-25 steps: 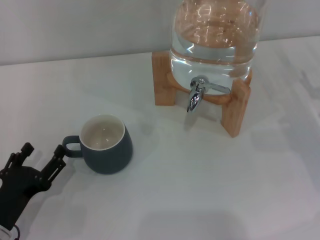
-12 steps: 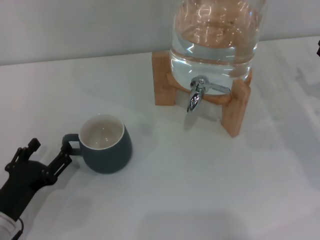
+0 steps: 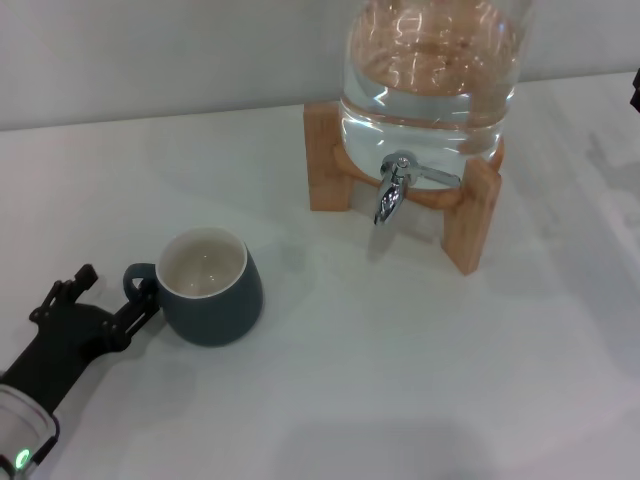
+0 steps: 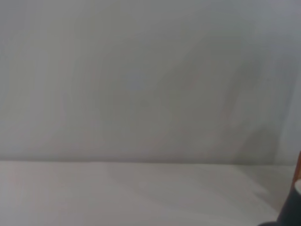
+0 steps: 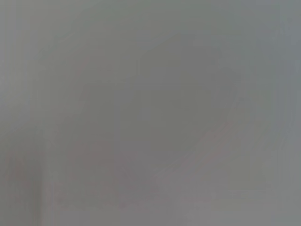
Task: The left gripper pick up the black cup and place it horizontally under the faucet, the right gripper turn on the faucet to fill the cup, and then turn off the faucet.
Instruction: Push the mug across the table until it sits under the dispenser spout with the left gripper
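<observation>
The dark grey-green cup (image 3: 212,287) stands upright on the white worktop (image 3: 400,380), at the left of the middle in the head view, with its cream inside facing up and its small loop handle (image 3: 136,279) turned to the robot's left. The left end effector (image 3: 112,293) lies low over the worktop just beside the cup, and its fingers stand apart: one fingertip (image 3: 148,297) is touching the handle or is very close to it, the other fingertip (image 3: 83,273) is well away from the cup, so it has hold of nothing. A small green light shows on its wrist at the lower left corner. The faucet (image 3: 392,190) is on the glass jar (image 3: 432,75), which holds water and sits in a wooden stand (image 3: 470,215) at the far side of the worktop; its spout points down, and the cup is well apart from it. Of the right end effector only a dark sliver (image 3: 636,90) shows at the right edge of the head view, and I cannot tell if it is open or closed. The left wrist view shows only a dark edge of the cup (image 4: 291,209) in its corner
</observation>
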`<state>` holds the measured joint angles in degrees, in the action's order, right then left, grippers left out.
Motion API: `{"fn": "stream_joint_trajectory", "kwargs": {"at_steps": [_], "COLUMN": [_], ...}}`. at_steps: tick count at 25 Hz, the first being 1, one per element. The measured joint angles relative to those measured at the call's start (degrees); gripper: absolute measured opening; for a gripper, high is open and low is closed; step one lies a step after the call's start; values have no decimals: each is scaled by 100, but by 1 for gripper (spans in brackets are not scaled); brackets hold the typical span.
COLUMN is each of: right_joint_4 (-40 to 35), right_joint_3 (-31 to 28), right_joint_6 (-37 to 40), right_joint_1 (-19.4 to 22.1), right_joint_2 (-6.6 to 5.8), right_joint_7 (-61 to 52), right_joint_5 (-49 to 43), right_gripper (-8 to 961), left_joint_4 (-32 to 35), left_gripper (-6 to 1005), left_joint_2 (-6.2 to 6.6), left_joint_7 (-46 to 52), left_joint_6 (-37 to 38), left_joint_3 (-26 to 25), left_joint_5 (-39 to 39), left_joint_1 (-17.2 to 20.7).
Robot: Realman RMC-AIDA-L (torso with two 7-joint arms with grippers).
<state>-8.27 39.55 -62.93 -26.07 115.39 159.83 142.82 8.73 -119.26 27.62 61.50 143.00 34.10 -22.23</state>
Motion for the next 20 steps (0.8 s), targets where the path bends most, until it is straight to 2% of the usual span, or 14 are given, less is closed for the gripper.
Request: {"fn": "stream_joint_trajectory", "kwargs": {"at_steps": [20], "right_joint_4": [0], "right_joint_3": [-34], "right_joint_6": [29], "right_joint_1": [-85], "right_joint_2": [-8], "right_joint_7": [13], "right_joint_5": [34], "right_gripper": [842], "left_joint_4": [44], "left_gripper": [793], "left_joint_2": [4], "left_joint_7": [18], "left_joint_6": [-433], "left_joint_3": [-2], "left_joint_5": [-75], "left_joint_1": [-357]}}
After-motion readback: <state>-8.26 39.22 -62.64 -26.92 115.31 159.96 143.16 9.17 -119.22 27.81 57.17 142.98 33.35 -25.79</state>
